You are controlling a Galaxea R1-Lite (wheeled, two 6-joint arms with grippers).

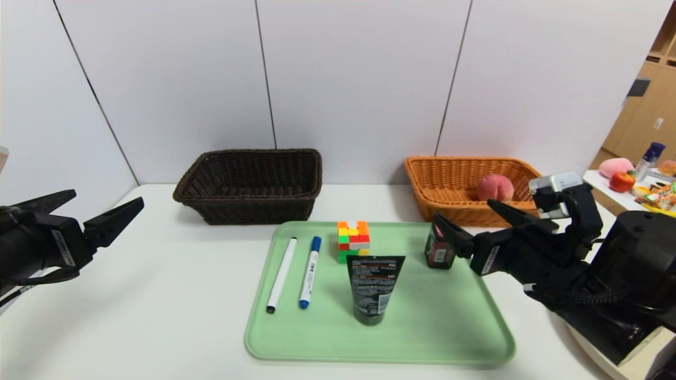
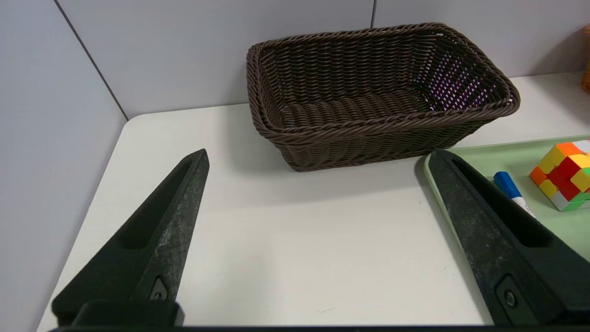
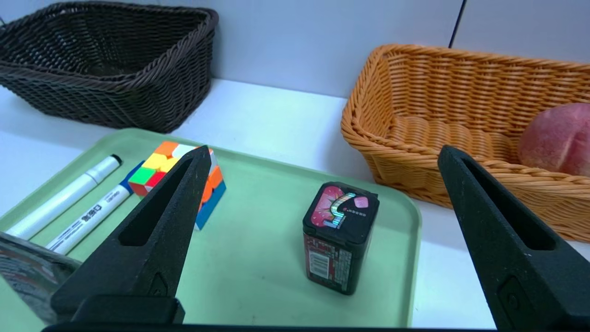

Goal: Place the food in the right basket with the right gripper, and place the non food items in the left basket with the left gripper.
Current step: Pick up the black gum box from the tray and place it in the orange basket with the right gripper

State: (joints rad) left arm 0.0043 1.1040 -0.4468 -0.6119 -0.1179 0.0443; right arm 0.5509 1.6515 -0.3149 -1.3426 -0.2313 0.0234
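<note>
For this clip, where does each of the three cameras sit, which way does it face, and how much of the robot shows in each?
Head view: on the head, looking forward and down at the green tray; both open tools show, left tool at the left edge, right tool by the dark container.
Left wrist view: on the left wrist, facing the dark brown basket; the tool's two fingers frame it.
Right wrist view: on the right wrist, facing the container and orange basket holding the peach.
Shared: all three show the puzzle cube.

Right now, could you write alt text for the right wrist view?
The open right gripper hovers over a small dark container on a green tray. Behind it an orange basket holds a peach; a cube, two markers and a dark basket lie to the left.
</note>
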